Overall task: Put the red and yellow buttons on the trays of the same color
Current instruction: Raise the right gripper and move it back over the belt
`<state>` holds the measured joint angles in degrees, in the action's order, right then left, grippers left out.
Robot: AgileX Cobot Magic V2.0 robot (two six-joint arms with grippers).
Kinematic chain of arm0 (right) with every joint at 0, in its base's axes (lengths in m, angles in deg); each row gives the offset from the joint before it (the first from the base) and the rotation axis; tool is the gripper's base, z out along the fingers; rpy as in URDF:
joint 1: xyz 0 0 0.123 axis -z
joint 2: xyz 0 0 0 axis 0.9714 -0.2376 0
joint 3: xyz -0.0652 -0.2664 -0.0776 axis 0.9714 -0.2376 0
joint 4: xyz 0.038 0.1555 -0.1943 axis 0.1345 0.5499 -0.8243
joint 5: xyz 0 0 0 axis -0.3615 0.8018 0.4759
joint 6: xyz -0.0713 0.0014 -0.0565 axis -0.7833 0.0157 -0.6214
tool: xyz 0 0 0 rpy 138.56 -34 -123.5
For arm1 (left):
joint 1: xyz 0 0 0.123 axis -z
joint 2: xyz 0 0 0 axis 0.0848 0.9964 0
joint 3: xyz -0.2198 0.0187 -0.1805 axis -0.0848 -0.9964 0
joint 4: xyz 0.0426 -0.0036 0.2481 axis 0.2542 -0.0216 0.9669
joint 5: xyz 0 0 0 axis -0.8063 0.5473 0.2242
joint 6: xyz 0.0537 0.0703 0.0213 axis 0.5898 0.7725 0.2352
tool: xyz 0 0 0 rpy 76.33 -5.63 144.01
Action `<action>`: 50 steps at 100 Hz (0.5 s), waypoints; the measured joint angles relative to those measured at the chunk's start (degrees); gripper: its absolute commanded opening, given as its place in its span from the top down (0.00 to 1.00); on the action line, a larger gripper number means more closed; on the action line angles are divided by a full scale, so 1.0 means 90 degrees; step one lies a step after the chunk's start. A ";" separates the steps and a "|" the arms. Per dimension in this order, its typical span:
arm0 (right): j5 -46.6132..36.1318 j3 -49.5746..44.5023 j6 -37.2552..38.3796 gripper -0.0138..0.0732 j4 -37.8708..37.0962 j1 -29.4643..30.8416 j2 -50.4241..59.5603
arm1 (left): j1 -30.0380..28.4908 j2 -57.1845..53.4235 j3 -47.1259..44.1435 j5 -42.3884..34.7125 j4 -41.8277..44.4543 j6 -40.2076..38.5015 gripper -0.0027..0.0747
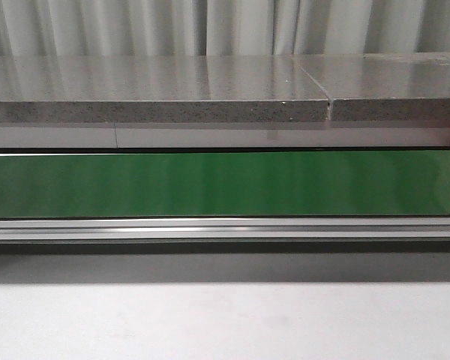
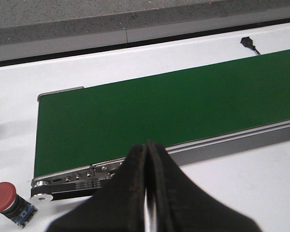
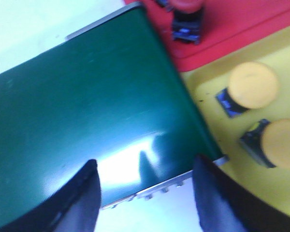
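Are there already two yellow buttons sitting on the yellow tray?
Yes, the right wrist view shows two yellow buttons resting on the yellow tray.

One green belt (image 1: 225,184) is running across the table (image 1: 225,322). Two yellow buttons (image 3: 251,87) (image 3: 280,145) are lying on one yellow tray (image 3: 212,96). One red button (image 3: 186,14) is sitting on one red tray (image 3: 246,24), only partly showing. Near the belt's other end, one more red button (image 2: 7,200) is lying on the table. Two grippers are showing, a left gripper (image 2: 147,198) and a right gripper (image 3: 145,193).
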<state>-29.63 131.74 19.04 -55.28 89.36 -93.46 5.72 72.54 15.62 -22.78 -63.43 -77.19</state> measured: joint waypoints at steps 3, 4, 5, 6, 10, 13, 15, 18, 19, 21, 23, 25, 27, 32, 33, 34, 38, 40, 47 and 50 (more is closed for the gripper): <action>0.0029 0.0000 -0.0027 0.60 -0.0028 -0.0177 0.0000 | 0.0000 0.0000 0.0000 0.0000 0.0000 0.0000 0.99; 0.0026 0.0000 -0.0040 0.62 -0.0029 -0.0265 0.0000 | 0.0000 0.0000 0.0000 0.0000 0.0000 0.0000 0.99; 0.0026 0.0000 -0.0040 0.65 -0.0050 -0.0308 0.0000 | 0.0000 0.0000 0.0000 0.0000 0.0000 0.0000 0.99; 0.0038 0.0000 -0.0042 0.67 -0.0058 -0.0394 0.0000 | 0.0000 0.0000 0.0000 0.0000 0.0000 0.0000 0.99; 0.0037 0.0000 -0.0070 0.77 -0.0088 -0.0608 0.0000 | 0.0000 0.0000 0.0000 0.0000 0.0000 0.0000 0.99; 0.0040 0.0000 -0.0078 0.83 -0.0119 -0.0818 0.0000 | 0.0000 0.0000 0.0000 0.0000 0.0000 0.0000 0.99; 0.0051 0.0000 -0.0078 0.87 -0.0148 -0.0903 0.0000 | 0.0000 0.0000 0.0000 0.0000 0.0000 0.0000 0.99; 0.0051 0.0000 -0.0084 0.91 -0.0214 -0.1110 0.0000 | 0.0000 0.0000 0.0000 0.0000 0.0000 0.0000 0.99; 0.0054 0.0000 -0.0084 0.92 -0.0214 -0.1150 0.0000 | 0.0000 0.0000 0.0000 0.0000 0.0000 0.0000 0.99; 0.0054 0.0000 -0.0084 0.91 -0.0214 -0.1273 0.0000 | 0.0000 0.0000 0.0000 0.0000 0.0000 0.0000 0.99; 0.0065 0.0000 -0.0094 0.91 -0.0264 -0.1396 0.0000 | 0.0000 0.0000 0.0000 0.0000 0.0000 0.0000 0.99; 0.0064 0.0000 -0.0094 0.91 -0.0280 -0.1515 0.0000 | 0.0000 0.0000 0.0000 0.0000 0.0000 0.0000 0.99; 0.0064 0.0000 -0.0094 0.92 -0.0310 -0.1633 0.0000 | 0.0000 0.0000 0.0000 0.0000 0.0000 0.0000 0.99; 0.0076 0.0000 -0.0094 0.92 -0.0372 -0.1897 0.0011 | 0.0000 0.0000 0.0000 0.0000 0.0000 0.0000 0.99; 0.0076 0.0000 -0.0094 0.92 -0.0391 -0.1933 0.0011 | 0.0000 0.0000 0.0000 0.0000 0.0000 0.0000 0.99; 0.0076 0.0000 -0.0094 0.92 -0.0398 -0.2005 0.0011 | 0.0000 0.0000 0.0000 0.0000 0.0000 0.0000 0.99; 0.0076 0.0000 -0.0098 0.92 -0.0427 -0.2176 0.0054 | 0.0000 0.0000 0.0000 0.0000 0.0000 0.0000 0.99; 0.0076 0.0000 -0.0098 0.92 -0.0457 -0.2275 0.0068 | 0.0000 0.0000 0.0000 0.0000 0.0000 0.0000 0.99; 0.0076 0.0000 -0.0108 0.92 -0.0531 -0.2582 0.0204 | 0.0000 0.0000 0.0000 0.0000 0.0000 0.0000 0.99; 0.0076 0.0000 -0.0127 0.92 -0.0560 -0.2694 0.0271 | 0.0000 0.0000 0.0000 0.0000 0.0000 0.0000 0.99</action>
<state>-28.95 131.74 17.90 -60.32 65.11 -91.02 5.72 72.54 15.62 -22.78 -63.43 -77.19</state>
